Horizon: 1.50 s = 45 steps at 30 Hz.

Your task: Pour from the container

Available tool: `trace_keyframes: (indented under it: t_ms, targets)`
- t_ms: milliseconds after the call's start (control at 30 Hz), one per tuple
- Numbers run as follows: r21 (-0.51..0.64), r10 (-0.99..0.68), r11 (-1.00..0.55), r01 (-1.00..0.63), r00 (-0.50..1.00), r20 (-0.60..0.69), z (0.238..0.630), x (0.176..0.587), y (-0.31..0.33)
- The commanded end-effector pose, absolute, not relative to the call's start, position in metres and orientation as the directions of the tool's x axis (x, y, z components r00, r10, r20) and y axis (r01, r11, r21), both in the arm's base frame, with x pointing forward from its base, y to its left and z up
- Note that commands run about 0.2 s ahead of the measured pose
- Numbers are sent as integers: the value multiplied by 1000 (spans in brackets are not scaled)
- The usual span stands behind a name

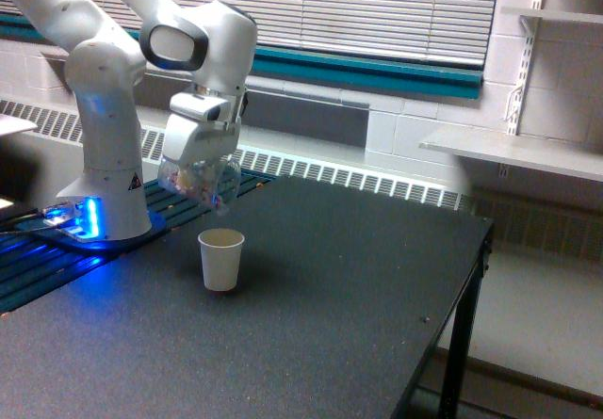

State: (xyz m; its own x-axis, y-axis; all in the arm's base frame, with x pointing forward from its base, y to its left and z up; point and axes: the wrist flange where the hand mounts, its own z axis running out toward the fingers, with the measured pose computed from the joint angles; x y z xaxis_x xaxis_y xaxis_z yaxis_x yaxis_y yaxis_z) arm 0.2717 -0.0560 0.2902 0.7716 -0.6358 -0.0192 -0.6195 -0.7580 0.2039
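Exterior view, claw (200,167) clamped around tilted clear container (200,182), held above white paper cup (220,259)

The clear container (200,182), brownish-red bits inside, hangs tilted in the air.

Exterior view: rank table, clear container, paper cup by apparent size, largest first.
1. Table, by far the largest.
2. Clear container, tilted in the gripper, looks slightly bigger than the cup.
3. Paper cup. It stands nearer the camera, so ranks 2 and 3 are unsure.
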Motion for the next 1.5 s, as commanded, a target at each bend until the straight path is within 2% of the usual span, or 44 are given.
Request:
trace_keyframes:
  t_ms: [33, 467, 833, 1500]
  targets:
    - [218, -626, -766, -605, 779, -33, 296, 257, -55]
    - [183, -638, -762, -621, 769, -42, 320, 241, -67]
    - [273, -638, -756, -594, 762, -110, 303, 228, -70]
    - [244, -653, -745, -621, 754, -75, 305, 232, -70]
